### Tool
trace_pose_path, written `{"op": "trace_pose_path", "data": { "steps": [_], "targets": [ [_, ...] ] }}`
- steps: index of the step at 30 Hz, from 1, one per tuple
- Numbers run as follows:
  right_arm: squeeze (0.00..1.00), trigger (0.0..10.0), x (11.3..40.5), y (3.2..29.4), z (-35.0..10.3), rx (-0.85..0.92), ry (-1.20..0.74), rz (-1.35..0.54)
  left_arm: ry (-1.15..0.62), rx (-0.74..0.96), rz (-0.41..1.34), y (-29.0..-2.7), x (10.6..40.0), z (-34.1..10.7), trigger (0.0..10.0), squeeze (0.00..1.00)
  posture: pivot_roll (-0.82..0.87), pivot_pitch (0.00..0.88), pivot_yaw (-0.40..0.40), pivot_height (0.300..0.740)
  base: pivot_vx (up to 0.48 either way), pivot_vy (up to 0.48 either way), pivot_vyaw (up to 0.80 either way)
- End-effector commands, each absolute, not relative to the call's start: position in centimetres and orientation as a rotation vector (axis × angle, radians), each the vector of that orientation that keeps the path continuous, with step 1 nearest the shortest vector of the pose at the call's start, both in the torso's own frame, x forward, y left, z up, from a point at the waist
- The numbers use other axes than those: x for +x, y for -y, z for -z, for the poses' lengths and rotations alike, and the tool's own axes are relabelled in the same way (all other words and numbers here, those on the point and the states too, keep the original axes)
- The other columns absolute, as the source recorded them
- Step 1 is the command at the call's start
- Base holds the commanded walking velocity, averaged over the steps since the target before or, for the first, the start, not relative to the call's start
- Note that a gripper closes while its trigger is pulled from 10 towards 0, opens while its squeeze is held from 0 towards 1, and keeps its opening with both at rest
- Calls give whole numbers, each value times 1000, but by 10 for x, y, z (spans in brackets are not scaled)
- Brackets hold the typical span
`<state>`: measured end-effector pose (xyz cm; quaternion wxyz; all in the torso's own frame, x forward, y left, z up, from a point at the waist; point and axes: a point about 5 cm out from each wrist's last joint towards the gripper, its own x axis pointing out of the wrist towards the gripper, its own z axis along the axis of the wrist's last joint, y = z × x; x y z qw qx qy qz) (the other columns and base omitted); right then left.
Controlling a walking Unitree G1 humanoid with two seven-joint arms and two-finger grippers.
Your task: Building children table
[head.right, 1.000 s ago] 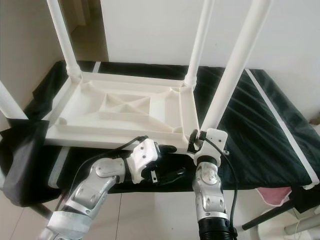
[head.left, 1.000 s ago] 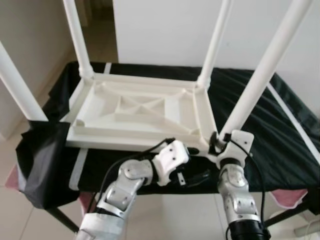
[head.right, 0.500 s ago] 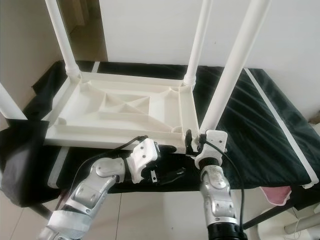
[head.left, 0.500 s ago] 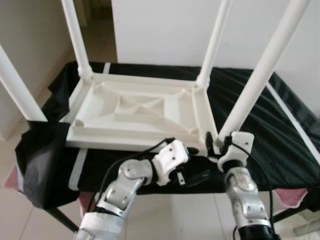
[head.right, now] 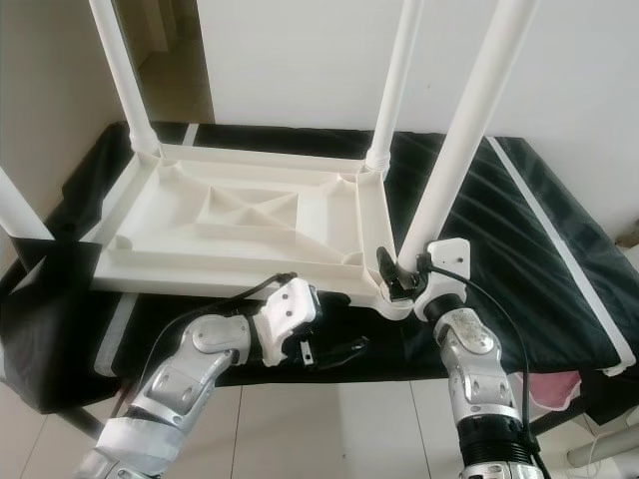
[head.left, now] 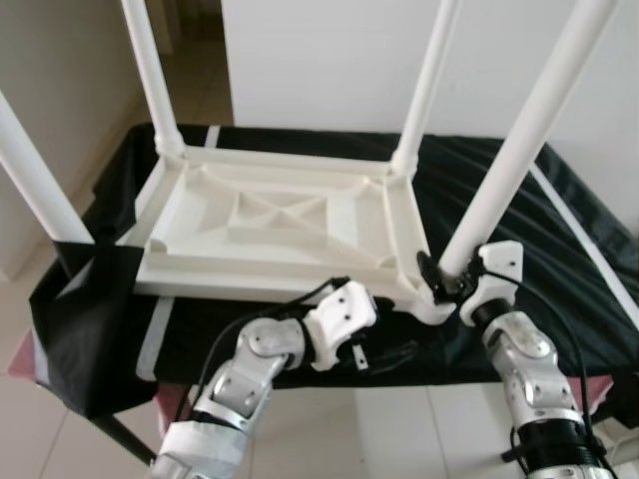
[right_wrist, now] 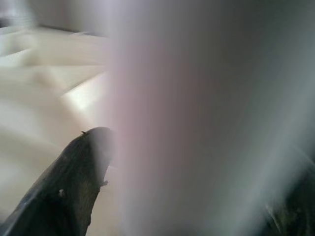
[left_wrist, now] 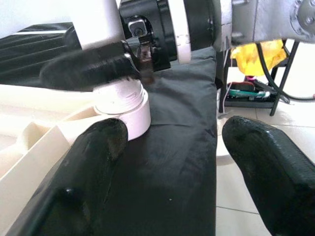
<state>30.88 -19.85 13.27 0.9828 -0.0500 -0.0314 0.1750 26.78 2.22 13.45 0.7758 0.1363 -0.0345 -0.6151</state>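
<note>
Table: white plastic children's table [head.left: 280, 225] lies upside down on a black cloth-covered bench [head.left: 559, 269], four white tubular legs pointing up.
Left gripper [head.left: 394, 354]: below the table's near edge, fingers spread, holding nothing; its wrist view shows the near-right leg's socket [left_wrist: 120, 105].
Right gripper [head.right: 399, 277]: fingers open round the near-right leg [head.right: 454, 150] just above the table's corner; its wrist view is blurred by the leg.

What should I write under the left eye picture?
Right gripper is open around a leg of the upturned white children's table.
</note>
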Motion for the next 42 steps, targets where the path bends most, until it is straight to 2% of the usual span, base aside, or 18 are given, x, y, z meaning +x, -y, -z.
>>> {"op": "trace_pose_path", "data": {
  "steps": [1, 8, 9, 10, 11, 12, 14, 15, 23, 24, 25, 26, 29, 32, 37, 42],
  "targets": [
    [0, 10000, 310, 196, -131, -117, 43, -413, 85, 311, 1249, -23, 273, -135, 10000, 0, -49, 0, -44, 740, 0, 0, 0],
    [0, 10000, 308, 198, -122, -146, -27, -548, 89, 319, 1232, -26, 275, -136, 10000, 0, -33, 0, -51, 740, 0, 0, 0],
    [0, 9490, 308, 199, -120, -149, -37, -569, 88, 320, 1231, -26, 274, -135, 10000, 0, -32, 0, -50, 740, 0, 0, 0],
    [0, 4902, 307, 199, -119, -160, -50, -591, 86, 320, 1232, -26, 274, -134, 10000, 0, -32, 0, -50, 740, 0, 0, 0],
    [0, 4902, 306, 199, -118, -168, -58, -605, 84, 321, 1233, -25, 273, -134, 10000, 0, -32, 0, -50, 740, 0, 0, 0],
    [0, 3137, 306, 199, -117, -176, -64, -608, 83, 322, 1234, -25, 272, -133, 10000, 0, -32, 0, -51, 740, 0, 0, 0],
    [0, 3137, 306, 200, -116, -180, -66, -611, 83, 322, 1234, -25, 272, -133, 10000, 0, -32, 0, -51, 740, 0, 0, 0],
    [0, 0, 306, 200, -116, -173, -65, -612, 84, 324, 1235, -26, 272, -133, 10000, 0, -32, 0, -49, 740, 0, 0, 0],
    [0, 0, 302, 202, -112, -105, -82, -603, 71, 336, 1232, -28, 272, -129, 10000, 0, -30, 0, -46, 740, 0, 0, 0],
    [0, 1176, 302, 202, -111, -90, -80, -595, 64, 336, 1231, -28, 272, -127, 10000, 0, -29, 0, -46, 740, 0, 0, 0],
    [0, 1176, 302, 202, -111, -90, -80, -595, 64, 336, 1231, -28, 272, -127, 10000, 0, -29, 0, -46, 740, 0, 0, 0],
    [0, 10000, 301, 201, -111, -86, -75, -582, 59, 336, 1231, -28, 272, -126, 10000, 0, -31, 0, -45, 740, 0, 0, 0],
    [0, 10000, 300, 201, -112, -85, -67, -569, 55, 337, 1230, -29, 271, -124, 10000, 0, -31, 0, -45, 740, 0, 0, 0],
    [0, 10000, 301, 203, -112, -72, -32, -377, 67, 265, 1208, -29, 274, -131, 10000, 0, -34, 1, -43, 740, 0, 0, 0],
    [0, 10000, 300, 205, -110, -42, -29, -255, 69, 283, 1203, -30, 275, -130, 10000, 0, -37, 1, -42, 740, 0, 0, 0],
    [0, 10000, 295, 191, -108, 2, -22, -167, 67, 287, 1200, -29, 273, -128, 10000, 0, -39, 0, -40, 740, 0, 0, 0]
  ]
}}
